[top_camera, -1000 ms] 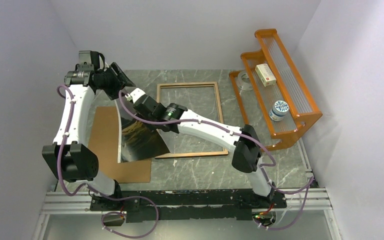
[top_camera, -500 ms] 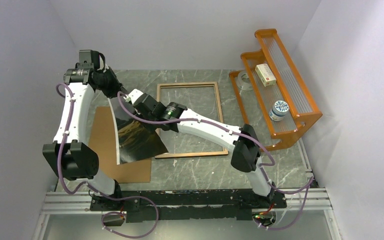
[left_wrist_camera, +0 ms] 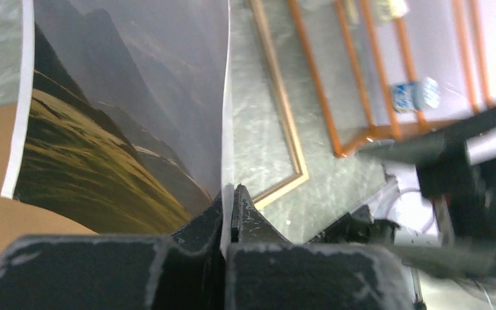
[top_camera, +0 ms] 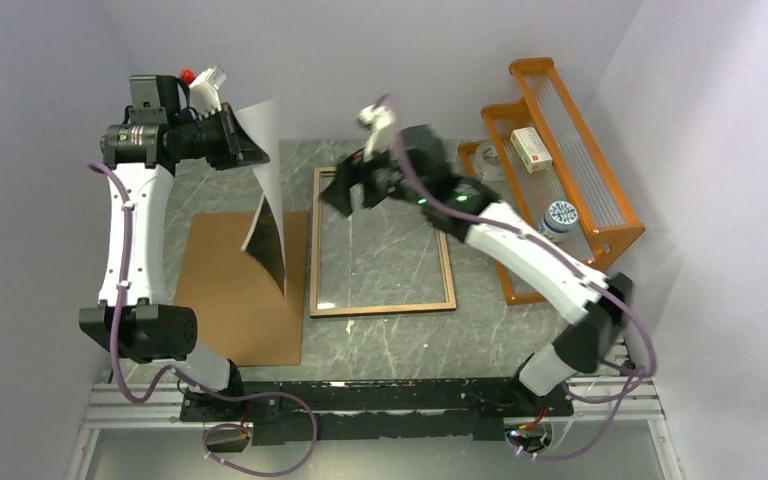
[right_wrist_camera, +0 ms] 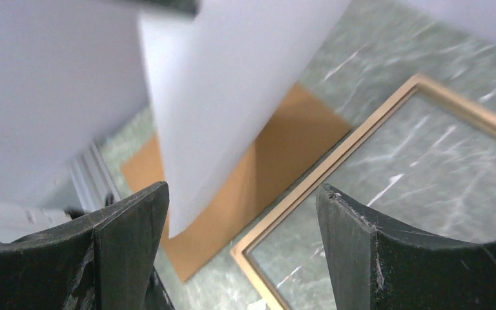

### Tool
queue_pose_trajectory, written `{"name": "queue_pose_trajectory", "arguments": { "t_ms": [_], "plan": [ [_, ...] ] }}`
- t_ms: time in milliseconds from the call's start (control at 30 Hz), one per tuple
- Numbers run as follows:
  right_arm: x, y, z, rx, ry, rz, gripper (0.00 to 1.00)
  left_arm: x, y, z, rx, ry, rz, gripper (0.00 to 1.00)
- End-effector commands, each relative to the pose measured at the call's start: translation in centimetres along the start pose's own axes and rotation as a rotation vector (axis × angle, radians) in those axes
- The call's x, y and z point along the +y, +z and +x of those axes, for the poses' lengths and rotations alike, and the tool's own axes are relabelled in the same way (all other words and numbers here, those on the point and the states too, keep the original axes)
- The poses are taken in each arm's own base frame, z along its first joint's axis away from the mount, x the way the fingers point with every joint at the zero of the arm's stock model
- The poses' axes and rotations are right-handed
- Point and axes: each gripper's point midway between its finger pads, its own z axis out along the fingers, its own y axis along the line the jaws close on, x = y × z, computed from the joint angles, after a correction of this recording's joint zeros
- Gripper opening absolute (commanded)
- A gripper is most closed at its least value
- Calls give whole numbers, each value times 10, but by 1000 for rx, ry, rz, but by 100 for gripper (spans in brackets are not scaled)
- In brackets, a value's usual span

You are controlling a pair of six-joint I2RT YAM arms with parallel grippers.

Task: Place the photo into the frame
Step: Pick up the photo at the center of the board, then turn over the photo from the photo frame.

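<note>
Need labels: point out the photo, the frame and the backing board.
the photo [left_wrist_camera: 116, 116], left wrist view, printed mountain side.
the frame [top_camera: 380, 308], top external view, near wooden rail.
the backing board [top_camera: 230, 320], top external view, bare middle.

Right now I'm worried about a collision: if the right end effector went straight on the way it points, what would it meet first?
Probably the photo, its white back hanging from the left end effector, ahead of the right end effector. Depth is unclear; under it lies the brown backing board.

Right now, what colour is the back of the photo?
Plain white. The photo shows its back best in the right wrist view.
</note>
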Motion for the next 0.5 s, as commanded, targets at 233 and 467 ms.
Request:
{"name": "queue_pose_trajectory", "arguments": {
  "t_ms": [233, 467],
  "plan": [
    [-85, -117, -106, -464, 207, 218, 88, -182, -125, 1, -138, 293, 702, 3],
    [-129, -143, -98, -515, 274, 450, 86, -155, -97, -14, -126, 180, 569, 2]
  ]
}}
